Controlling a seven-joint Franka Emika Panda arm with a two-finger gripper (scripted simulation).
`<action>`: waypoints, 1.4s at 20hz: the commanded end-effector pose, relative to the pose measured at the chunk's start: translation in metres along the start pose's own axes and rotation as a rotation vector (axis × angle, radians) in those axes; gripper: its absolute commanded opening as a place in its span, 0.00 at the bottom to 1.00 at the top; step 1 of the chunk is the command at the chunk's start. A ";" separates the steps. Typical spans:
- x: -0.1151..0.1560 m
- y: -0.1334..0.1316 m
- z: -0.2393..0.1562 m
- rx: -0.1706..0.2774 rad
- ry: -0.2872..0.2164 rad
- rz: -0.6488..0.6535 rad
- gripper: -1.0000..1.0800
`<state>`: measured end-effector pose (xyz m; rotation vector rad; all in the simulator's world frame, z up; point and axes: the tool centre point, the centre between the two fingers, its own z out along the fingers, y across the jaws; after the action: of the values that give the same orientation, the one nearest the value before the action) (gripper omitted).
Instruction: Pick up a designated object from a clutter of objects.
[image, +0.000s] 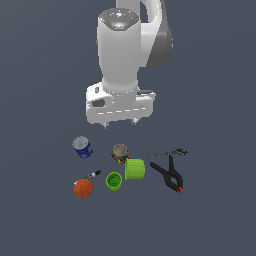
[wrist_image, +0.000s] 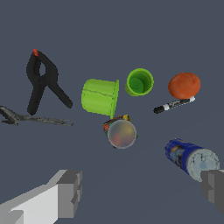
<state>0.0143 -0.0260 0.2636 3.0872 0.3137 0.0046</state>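
The designated object (image: 120, 152) is a small can with a silvery-grey top and a dark, colour-speckled label, standing in the middle of the clutter of objects. In the wrist view the designated object (wrist_image: 121, 132) touches or nearly touches a green cup lying on its side (wrist_image: 100, 96). My gripper (image: 119, 123) hangs above the can and well clear of it, open, with nothing between its fingers. The wrist view shows my gripper (wrist_image: 142, 192) with its fingers (wrist_image: 70, 192) spread wide apart.
A blue can (image: 82, 147) stands toward the exterior view's left. Nearer the camera are an upright green cup (image: 114, 181), an orange ball (image: 83, 188) and a small marker (image: 93, 175). A black clamp (image: 170, 174) and a thin tool (image: 167, 153) lie at the exterior view's right.
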 end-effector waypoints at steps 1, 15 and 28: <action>0.002 0.001 0.020 0.005 0.000 -0.056 0.96; 0.002 0.004 0.126 0.031 0.006 -0.348 0.96; -0.003 0.004 0.155 0.038 0.008 -0.428 0.96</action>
<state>0.0134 -0.0359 0.1087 2.9871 0.9739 -0.0023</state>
